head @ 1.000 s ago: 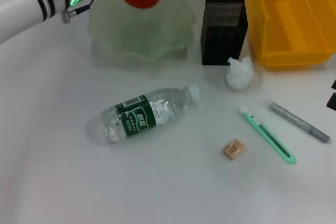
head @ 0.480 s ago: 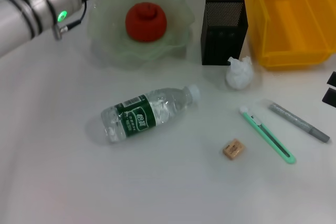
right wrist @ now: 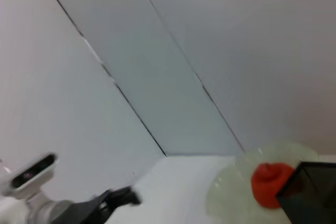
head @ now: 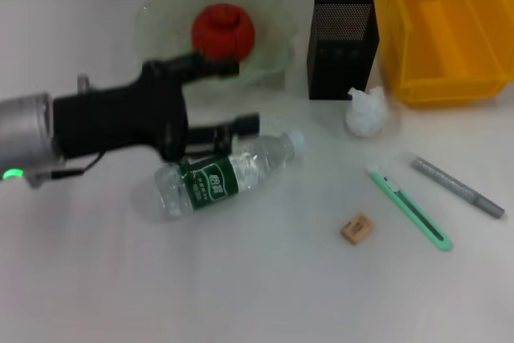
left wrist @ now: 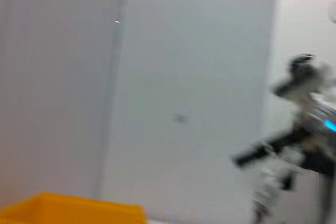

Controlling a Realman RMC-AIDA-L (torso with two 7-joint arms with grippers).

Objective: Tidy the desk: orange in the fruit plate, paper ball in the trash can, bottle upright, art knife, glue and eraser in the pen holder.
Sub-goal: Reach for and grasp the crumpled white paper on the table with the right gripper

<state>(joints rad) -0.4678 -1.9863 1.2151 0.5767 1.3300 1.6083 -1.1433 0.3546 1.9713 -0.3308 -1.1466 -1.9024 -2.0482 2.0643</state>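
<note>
The orange (head: pixel 223 30) rests in the pale green fruit plate (head: pixel 161 15); both also show in the right wrist view, orange (right wrist: pixel 270 182) and plate (right wrist: pixel 231 195). My left gripper (head: pixel 229 95) is open and holds nothing, hovering between the plate and the bottle (head: pixel 229 168), which lies on its side. The paper ball (head: pixel 365 113) sits in front of the black pen holder (head: pixel 341 38), beside the yellow trash can (head: pixel 442 30). On the desk (head: pixel 265 287) lie the art knife (head: pixel 408 206), the glue (head: pixel 458 186) and the eraser (head: pixel 357 228). My right gripper is out of view.
The left arm (head: pixel 48 130) reaches in low from the left across the desk. The pen holder's corner (right wrist: pixel 310 192) shows in the right wrist view, and the trash can's rim (left wrist: pixel 68 211) shows in the left wrist view.
The left gripper let the orange go into the fruit plate, then drew back and down toward the near left; it now hangs open over the bottle.
</note>
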